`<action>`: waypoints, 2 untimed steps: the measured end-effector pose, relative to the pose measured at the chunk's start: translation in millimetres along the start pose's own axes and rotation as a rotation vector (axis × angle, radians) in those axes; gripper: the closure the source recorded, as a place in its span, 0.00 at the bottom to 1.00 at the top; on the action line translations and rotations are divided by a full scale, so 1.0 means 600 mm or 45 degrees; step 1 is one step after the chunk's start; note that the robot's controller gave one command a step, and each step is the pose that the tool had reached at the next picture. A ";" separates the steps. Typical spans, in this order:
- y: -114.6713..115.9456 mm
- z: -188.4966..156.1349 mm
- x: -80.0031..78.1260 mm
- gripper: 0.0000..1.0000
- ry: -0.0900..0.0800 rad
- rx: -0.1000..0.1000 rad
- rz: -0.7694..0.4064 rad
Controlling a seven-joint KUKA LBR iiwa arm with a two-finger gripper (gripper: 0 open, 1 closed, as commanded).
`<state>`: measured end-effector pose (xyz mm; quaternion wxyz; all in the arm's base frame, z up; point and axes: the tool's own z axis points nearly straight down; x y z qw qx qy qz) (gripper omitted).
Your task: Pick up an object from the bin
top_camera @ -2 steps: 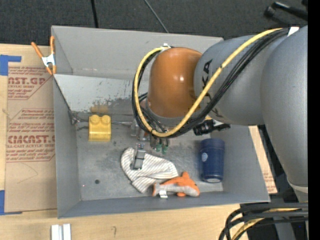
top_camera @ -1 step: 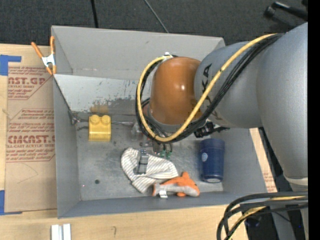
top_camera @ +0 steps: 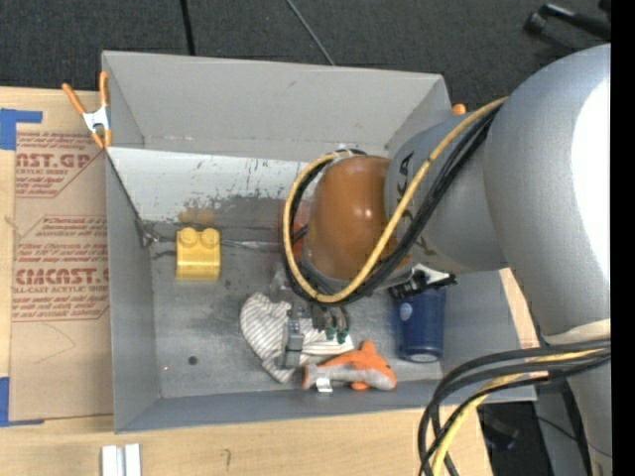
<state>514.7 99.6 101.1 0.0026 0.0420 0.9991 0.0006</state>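
The fingers sit low in the bin, standing apart as far as can be seen, with the arm-side end of a crumpled white-and-grey striped cloth between them. Nothing is clamped yet. I judge this to be the end of the reach, with the grasp itself about to begin. The next move calls for a firm close on the fold of cloth, then a straight lift, since cloth drapes and may slip out if only a thin edge is caught.

Just beside the fingers, toward the bin's front wall, lies an orange-and-white toy. It touches or nearly touches the cloth's end, so a trailing fold could drag it along. Near the fingers on the arm's side stands a dark blue can, close under the arm's wrist. A sideways shift that way has little room.

Away from the arm, beyond the cloth, the grey floor is bare and gives the most free space. Farther off on that side, toward the back wall, a yellow toy brick rests well apart from the fingers and out of the way. The front wall is near the cloth and the toy, so the safest path is upward and not toward that edge.
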 end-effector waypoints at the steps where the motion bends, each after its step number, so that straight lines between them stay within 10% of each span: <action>1: -0.046 0.051 -0.035 1.00 0.005 0.000 0.076; 2: -0.046 0.051 -0.035 1.00 0.005 0.000 0.075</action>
